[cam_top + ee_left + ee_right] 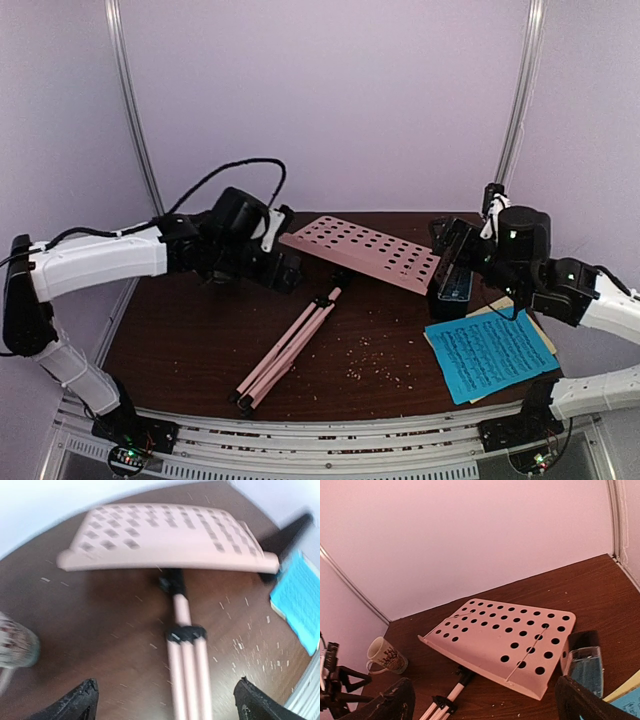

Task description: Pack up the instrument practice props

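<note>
**Step in hand (judged): taking hold of the music stand**

- Position: the pink music stand lies on the tabletop. Its folded legs point to the near edge and its perforated desk is tilted up towards the back wall.
- The metronome stands just beside the right end of the desk. The blue page lies over the yellow page at near right. The mug is not part of the set.
- Left pincer: spread wide, holding nothing, above the legs.
- Right pincer: spread wide, holding nothing, facing the desk.
- Recommended: close the left pincer on the leg bundle near the black collar, where the tubes are firm.
- Support the desk edge with the right pincer.
- Caution: swinging the desk may knock the metronome; clear it first
</note>
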